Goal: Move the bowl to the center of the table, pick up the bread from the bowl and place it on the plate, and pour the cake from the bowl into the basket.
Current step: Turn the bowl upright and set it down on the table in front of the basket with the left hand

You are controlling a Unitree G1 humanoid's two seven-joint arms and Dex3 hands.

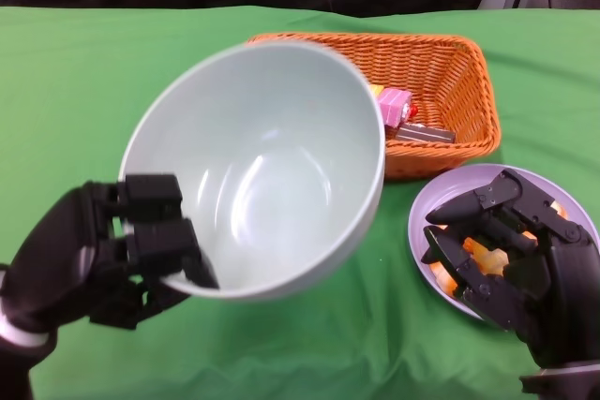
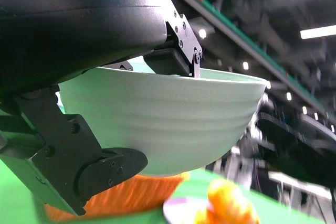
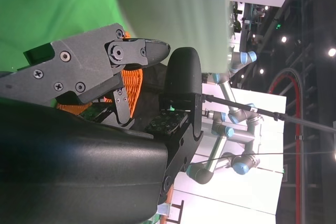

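The left hand point(image 1: 122, 250) gripped the rim of the empty bowl point(image 1: 267, 170), tipped toward the basket point(image 1: 427, 91) just beyond it, while the right hand point(image 1: 511, 250) rested half-curled over the plate point(image 1: 427, 217), seemingly holding nothing.

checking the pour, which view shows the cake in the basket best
The head view: the cake lies plainly inside the basket. The wrist views show only slivers of orange weave, no cake.

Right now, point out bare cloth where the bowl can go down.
Free: green cloth left of the basket, and the strip below the bowl beside the plate. Crowded: the right side, with basket, plate and right robot hand.
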